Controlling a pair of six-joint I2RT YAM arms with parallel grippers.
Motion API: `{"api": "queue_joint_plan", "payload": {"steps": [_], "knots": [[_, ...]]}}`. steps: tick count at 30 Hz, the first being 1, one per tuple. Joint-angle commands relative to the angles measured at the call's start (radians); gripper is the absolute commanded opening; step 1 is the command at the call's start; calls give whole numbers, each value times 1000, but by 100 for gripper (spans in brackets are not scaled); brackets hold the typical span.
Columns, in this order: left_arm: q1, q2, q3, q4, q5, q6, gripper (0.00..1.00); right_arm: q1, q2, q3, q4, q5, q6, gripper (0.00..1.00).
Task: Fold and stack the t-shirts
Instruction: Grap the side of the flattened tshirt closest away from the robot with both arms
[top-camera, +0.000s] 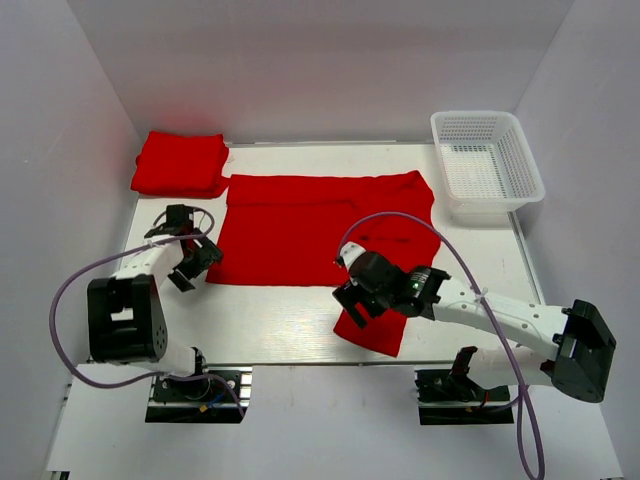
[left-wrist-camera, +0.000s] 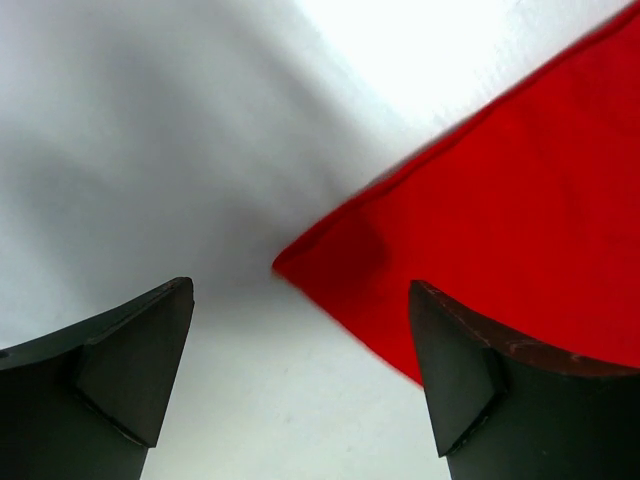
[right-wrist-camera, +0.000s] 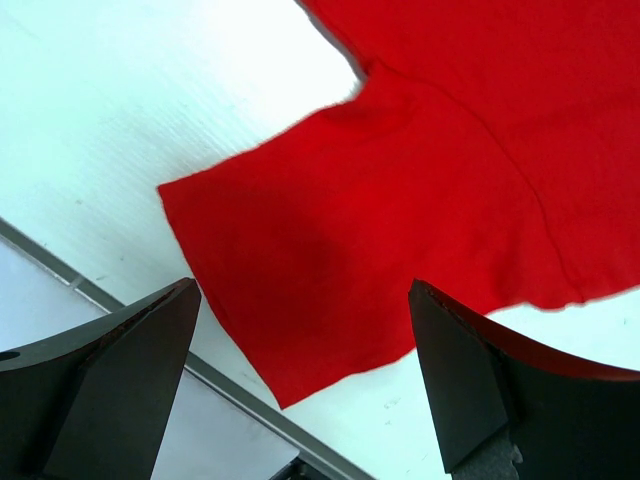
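left gripper (top-camera: 195, 267), right gripper (top-camera: 350, 305) are seen open, empty; t-shirt (top-camera: 320, 225) sleeve (top-camera: 378, 328) may be pushed off the table (top-camera: 270, 320) edge; lower layer possibly missed

No text, label, brand, number or sign can be read in any view. Nothing legible is made out on the t-shirts (top-camera: 300, 230) or the basket (top-camera: 480, 116).

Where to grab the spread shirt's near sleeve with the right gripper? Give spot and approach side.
Probably pinch the sleeve at the hem corner nearest the front edge, coming down from behind that corner with the open right gripper. It lies flat, poking out from the shirt, bare table around that corner.
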Motion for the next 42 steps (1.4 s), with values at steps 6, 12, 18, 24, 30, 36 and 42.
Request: {"api": "queue_joint_plan", "payload": {"steps": [6, 12, 18, 24, 30, 36, 42], "knots": [[-18, 45, 2, 87, -20, -11, 84, -1, -110, -77, 0, 133, 208, 91], [-18, 24, -51, 158, -29, -11, 79, -3, -89, -66, -9, 130, 231, 91], [-18, 86, -61, 216, 3, 1, 70, -3, -87, -62, -15, 144, 245, 91], [-18, 102, -93, 236, 34, 34, 52, -3, -95, -63, -32, 161, 260, 91], [-38, -8, -177, 290, 127, 74, 50, -1, -95, -72, -34, 172, 270, 91], [-47, -3, -225, 308, 120, 94, 41, 0, -90, -68, -41, 187, 270, 91], [-47, 82, -179, 296, 101, 94, 0, -3, -104, -74, -70, 175, 303, 91]]}}
